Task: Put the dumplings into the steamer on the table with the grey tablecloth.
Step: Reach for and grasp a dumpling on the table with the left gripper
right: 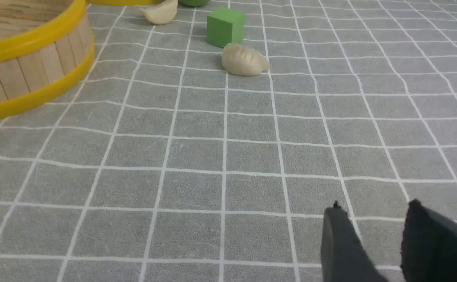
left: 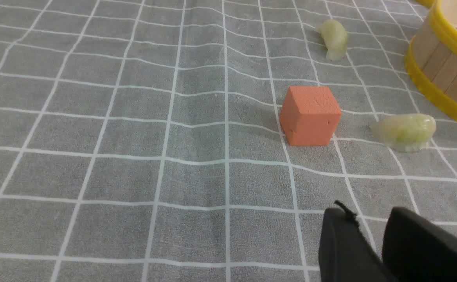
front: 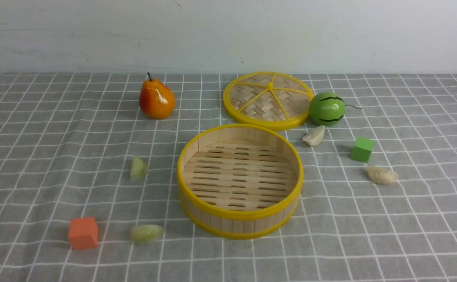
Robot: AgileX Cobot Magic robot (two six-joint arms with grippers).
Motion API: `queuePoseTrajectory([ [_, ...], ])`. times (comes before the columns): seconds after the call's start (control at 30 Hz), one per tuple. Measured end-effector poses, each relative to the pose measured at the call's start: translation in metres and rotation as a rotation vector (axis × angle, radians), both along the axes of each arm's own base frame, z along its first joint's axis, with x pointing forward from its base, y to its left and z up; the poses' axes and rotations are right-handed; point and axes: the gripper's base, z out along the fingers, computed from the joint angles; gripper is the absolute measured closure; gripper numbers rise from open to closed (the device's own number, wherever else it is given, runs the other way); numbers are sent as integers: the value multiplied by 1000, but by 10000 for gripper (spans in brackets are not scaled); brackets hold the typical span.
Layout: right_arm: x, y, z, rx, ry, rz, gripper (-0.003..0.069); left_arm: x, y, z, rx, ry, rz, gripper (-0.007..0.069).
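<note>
Two per side of the steamer (front: 236, 226) in the front view, all lying loose on the grey tablecloth (front: 36, 156): far green dumpling (front: 138, 168) and near green dumpling (front: 147, 234) on its left, far cream dumpling (front: 314, 136) and near cream dumpling (front: 382, 175) on its right. Left wrist view: left gripper (left: 371, 214) has its jaws a little apart with nothing between them (orange cube (left: 310, 115) sits ahead of it, just beside the near green dumpling (left: 404, 132)). Right wrist view: right gripper (right: 373, 206) is parted too, holding nothing, well short of the near cream dumpling (right: 245, 59), which lies right by the green cube (right: 224, 26).
</note>
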Motion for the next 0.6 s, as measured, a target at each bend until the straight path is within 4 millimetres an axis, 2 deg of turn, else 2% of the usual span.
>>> queuePoseTrajectory([
  [0.6,0,0,0,0,0,0,419,1,0,2,-13,-19,8,460],
])
